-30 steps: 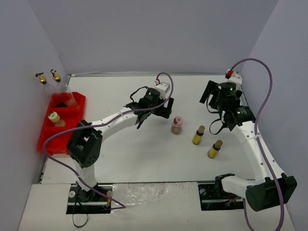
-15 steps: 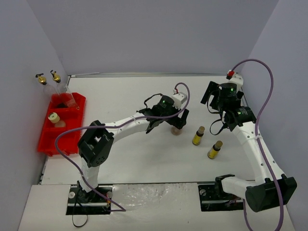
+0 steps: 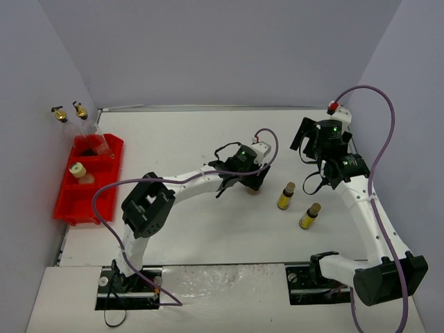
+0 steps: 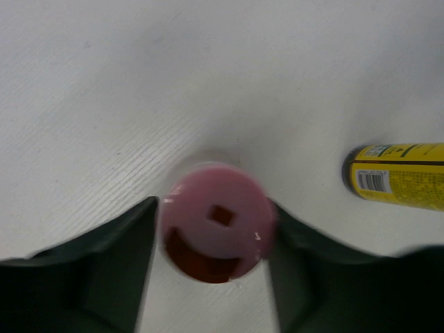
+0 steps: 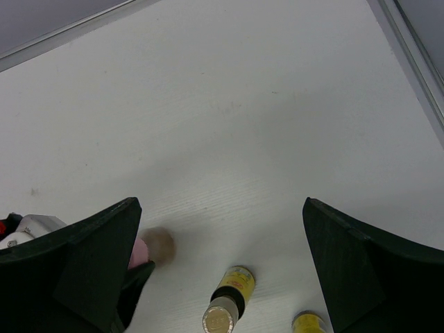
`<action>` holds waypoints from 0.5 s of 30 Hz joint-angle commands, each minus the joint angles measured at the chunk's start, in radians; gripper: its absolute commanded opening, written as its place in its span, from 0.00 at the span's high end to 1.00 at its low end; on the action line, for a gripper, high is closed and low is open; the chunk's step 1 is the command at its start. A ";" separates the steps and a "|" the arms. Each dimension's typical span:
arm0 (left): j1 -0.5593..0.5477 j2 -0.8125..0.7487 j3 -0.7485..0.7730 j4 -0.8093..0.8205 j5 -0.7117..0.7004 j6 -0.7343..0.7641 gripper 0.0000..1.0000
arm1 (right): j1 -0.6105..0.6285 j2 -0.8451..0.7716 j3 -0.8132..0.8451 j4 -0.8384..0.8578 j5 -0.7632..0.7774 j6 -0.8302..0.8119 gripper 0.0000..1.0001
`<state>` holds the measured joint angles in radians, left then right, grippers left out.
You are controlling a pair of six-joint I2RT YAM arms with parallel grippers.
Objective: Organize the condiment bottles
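Note:
In the left wrist view my left gripper [image 4: 211, 225] is closing on the pink-capped beige bottle [image 4: 215, 218], a dark finger at each side of the cap. From above, the left gripper [image 3: 251, 182] covers that bottle at mid-table. Two slim yellow brown-capped bottles [image 3: 286, 195] [image 3: 309, 215] stand just to its right; one of them shows as the yellow bottle [image 4: 399, 185]. My right gripper [image 3: 309, 149] hangs open above the table's right side, its jaws [image 5: 220, 208] wide apart with nothing between them. Two clear gold-spouted bottles [image 3: 97, 139] and a yellow-capped beige bottle [image 3: 78, 171] stand in the red tray.
The red tray [image 3: 76, 205] sits against the left wall, its near compartment bare. Grey walls close in the white table on the left, back and right. Purple cables loop off both arms.
My left arm has reached right and down over the pink-capped bottle, and its jaws are closing on the cap. The right arm has not moved.

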<state>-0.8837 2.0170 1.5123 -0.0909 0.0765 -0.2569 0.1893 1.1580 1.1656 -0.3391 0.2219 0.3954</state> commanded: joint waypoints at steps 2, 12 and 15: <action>-0.006 -0.018 0.069 -0.015 -0.116 0.019 1.00 | -0.007 -0.010 0.037 0.028 0.010 -0.006 0.00; 0.013 -0.352 -0.073 0.004 -0.646 -0.025 1.00 | -0.007 -0.013 0.031 0.028 0.000 -0.007 0.00; 0.076 -0.460 -0.127 -0.064 -0.767 -0.058 1.00 | -0.006 -0.006 0.034 0.028 -0.010 -0.007 0.00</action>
<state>-0.8748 1.7962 1.3894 -0.1455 -0.3825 -0.2602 0.1890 1.1576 1.1656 -0.3484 0.2179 0.3950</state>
